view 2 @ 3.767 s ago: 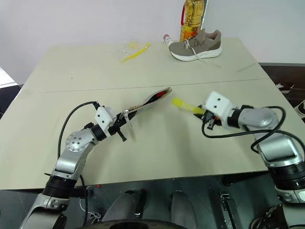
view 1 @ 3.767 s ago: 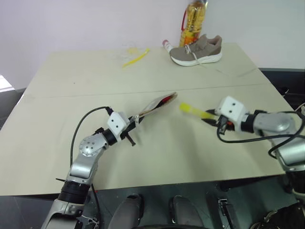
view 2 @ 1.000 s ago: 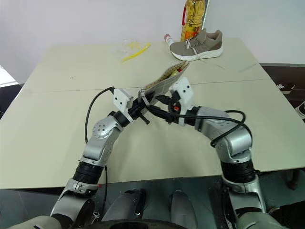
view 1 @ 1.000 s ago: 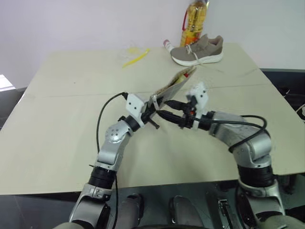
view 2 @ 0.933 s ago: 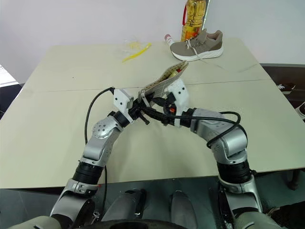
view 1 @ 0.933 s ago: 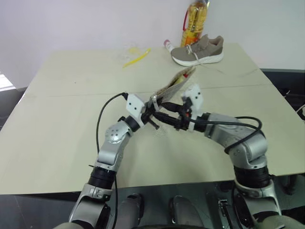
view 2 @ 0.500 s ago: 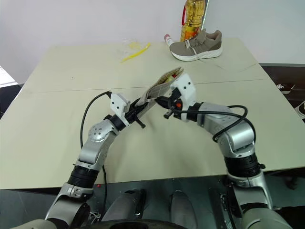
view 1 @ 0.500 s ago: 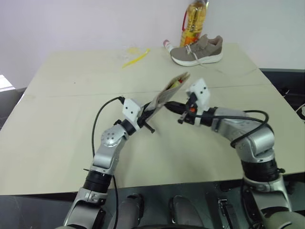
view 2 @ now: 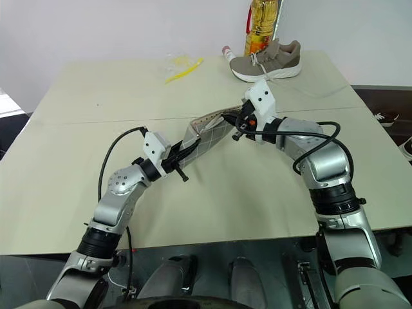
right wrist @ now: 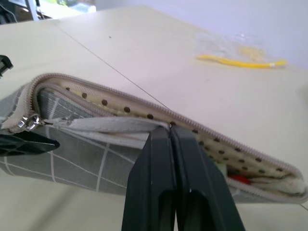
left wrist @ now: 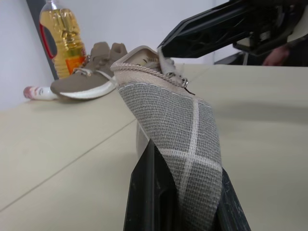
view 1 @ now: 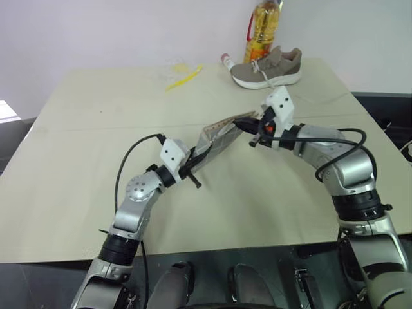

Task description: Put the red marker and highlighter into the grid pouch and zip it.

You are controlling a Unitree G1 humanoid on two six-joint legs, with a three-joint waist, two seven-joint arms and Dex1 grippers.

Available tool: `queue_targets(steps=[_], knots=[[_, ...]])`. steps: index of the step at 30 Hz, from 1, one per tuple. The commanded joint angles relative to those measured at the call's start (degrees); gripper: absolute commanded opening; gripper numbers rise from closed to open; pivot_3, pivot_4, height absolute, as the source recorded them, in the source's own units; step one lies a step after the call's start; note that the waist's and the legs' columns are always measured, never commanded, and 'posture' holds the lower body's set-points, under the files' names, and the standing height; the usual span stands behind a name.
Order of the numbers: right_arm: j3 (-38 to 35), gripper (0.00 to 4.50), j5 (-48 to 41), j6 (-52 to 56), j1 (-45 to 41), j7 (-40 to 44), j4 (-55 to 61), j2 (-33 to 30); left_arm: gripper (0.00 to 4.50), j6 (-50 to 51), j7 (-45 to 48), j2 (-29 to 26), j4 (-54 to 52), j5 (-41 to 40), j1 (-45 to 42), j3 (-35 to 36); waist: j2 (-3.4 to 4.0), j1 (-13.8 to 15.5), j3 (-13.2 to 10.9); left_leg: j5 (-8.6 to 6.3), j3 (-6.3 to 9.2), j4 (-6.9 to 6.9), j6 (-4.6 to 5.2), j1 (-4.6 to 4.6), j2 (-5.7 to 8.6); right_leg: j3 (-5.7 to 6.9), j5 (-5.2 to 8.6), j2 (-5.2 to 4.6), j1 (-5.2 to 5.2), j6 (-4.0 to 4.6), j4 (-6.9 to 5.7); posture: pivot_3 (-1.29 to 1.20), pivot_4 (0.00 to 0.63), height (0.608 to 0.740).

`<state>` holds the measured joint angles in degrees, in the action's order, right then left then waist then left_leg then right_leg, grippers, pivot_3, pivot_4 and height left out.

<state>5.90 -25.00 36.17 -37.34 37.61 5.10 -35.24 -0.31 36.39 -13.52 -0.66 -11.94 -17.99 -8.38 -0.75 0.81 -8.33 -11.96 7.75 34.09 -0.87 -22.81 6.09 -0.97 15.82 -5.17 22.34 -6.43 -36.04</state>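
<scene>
Grid pouch hangs above the beige table, stretched between both arms, its zipper still open along the top edge. Far back stand a tan shoe and an oil bottle. Left gripper is clamped on the pouch's lower end. Right gripper is pinched tight on the zipper cord. Red marker peeks from inside the dotted lining, the highlighter indistinct beside it.
</scene>
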Motion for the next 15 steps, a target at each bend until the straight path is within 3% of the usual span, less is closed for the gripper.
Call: queue_targets(steps=[1,6,13,15], knots=[[-5.3,0.03,0.3,0.5,2.2,1.9,5.4,-5.2,0.00,-0.6,0.0,-0.9,-1.3,-1.0,1.1,2.3,0.00,0.0,0.0,0.00,0.00,0.00,0.00,0.00,0.00,0.00,0.00,0.00,-0.01,0.00,0.00,0.00,0.150,0.740],[-3.1,0.03,-3.9,2.9,6.2,5.9,15.7,-5.9,0.00,-0.8,-0.1,-0.1,-0.6,-0.9,0.2,2.0,0.00,-0.3,0.0,0.00,-0.01,-0.01,0.01,0.00,-0.03,0.01,0.00,0.00,0.01,0.00,0.01,0.00,0.150,0.740],[2.9,0.03,-2.7,6.0,8.6,6.4,21.9,-5.3,0.00,-0.9,0.6,0.2,-0.4,-1.2,0.0,1.8,-0.01,0.0,0.0,-0.01,0.00,0.03,0.01,0.00,-0.05,0.01,0.00,0.00,-0.01,0.00,0.01,0.00,0.150,0.740],[3.9,0.56,-2.8,7.2,9.0,5.2,22.8,-4.0,0.00,-0.9,0.8,0.3,-0.3,-1.3,0.0,1.8,-0.01,0.0,0.0,-0.01,0.00,0.03,0.01,-0.01,-0.04,0.02,0.01,-0.01,-0.01,0.00,0.02,0.00,0.150,0.740]])
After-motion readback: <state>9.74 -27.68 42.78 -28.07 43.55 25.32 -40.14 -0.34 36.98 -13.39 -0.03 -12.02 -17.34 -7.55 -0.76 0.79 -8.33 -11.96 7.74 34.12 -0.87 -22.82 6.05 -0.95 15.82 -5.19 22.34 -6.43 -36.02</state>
